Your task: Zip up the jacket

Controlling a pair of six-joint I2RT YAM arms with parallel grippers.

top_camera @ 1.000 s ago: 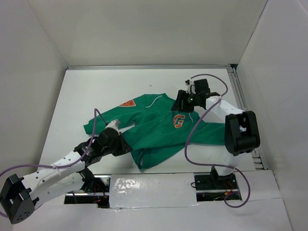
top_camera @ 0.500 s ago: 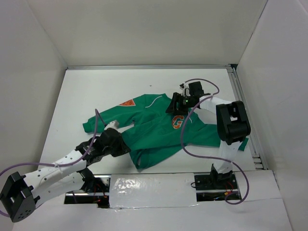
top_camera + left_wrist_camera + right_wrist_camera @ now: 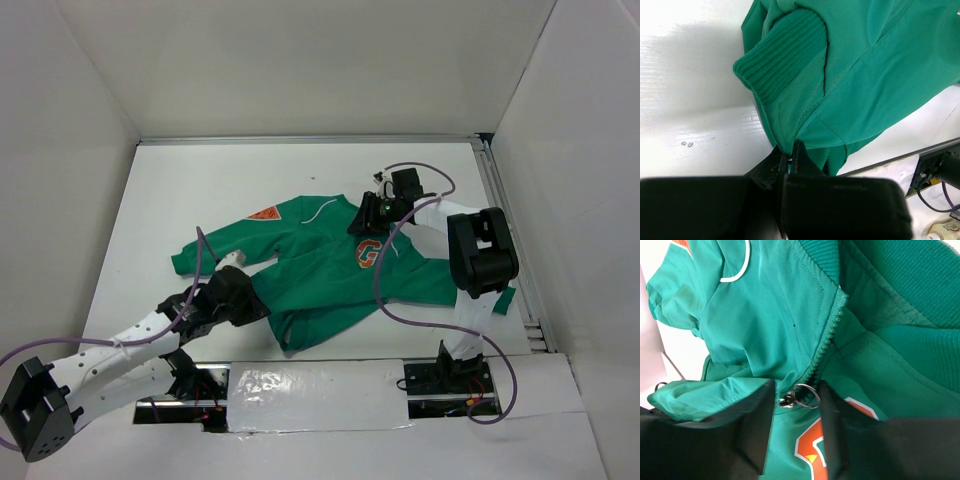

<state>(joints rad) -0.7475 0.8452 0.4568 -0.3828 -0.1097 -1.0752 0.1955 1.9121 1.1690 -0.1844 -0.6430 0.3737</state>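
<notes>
Nearly zipped: left tool [image 3: 790, 159] clamps the jacket [image 3: 310, 265] hem, right tool [image 3: 797, 390] straddles the zipper pull [image 3: 805, 396], grip unclear; I must draw it collarward.

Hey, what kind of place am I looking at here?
Probably a robotics lab test cell: plain white panel walls box in a white table, a cabled left arm and right arm are mounted at its near edge, and a small green fabric jacket lies on it.

bright even light, soft shadows, near wrist foregrounds blurred
</notes>
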